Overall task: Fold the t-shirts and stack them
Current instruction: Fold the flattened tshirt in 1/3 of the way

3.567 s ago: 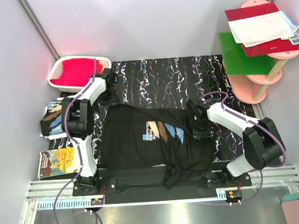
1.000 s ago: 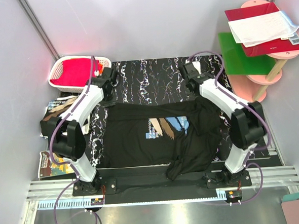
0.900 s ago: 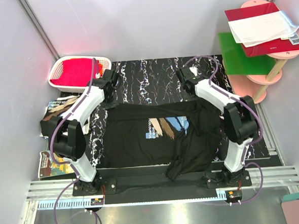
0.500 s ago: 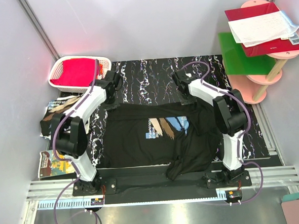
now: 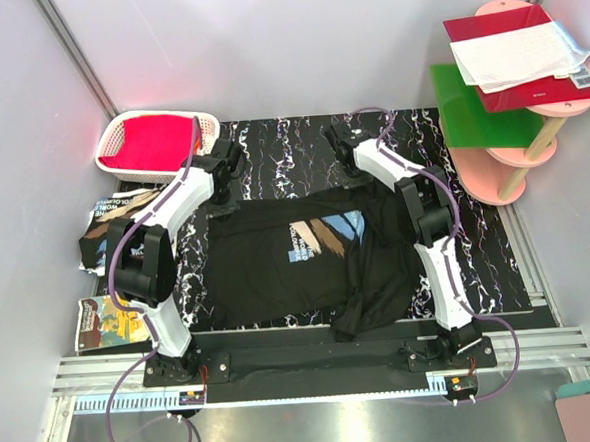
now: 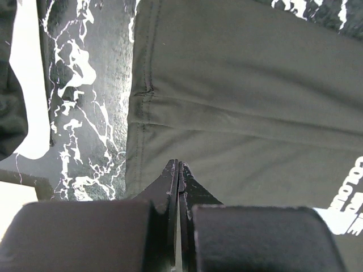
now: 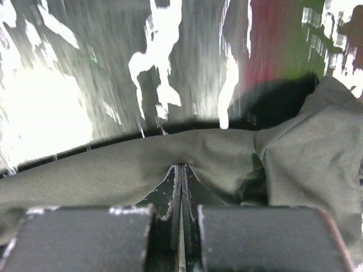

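Leftmost, a printed booklet is lying on the mat's edge, with a second t-shirt, black and folded, lying just beyond it. A white basket is holding a red cloth at the far left corner. The left gripper is pressing its jaws tight together at the left edge of the spread t-shirt; whether any cloth is caught between them I cannot tell. That t-shirt is lying print-up in the middle of the black marbled mat, its near right part bunched. The right gripper is pinching a raised fold of the t-shirt's far edge. At the far right, a green board and a pink stand are standing, the stand carrying a red book and papers.
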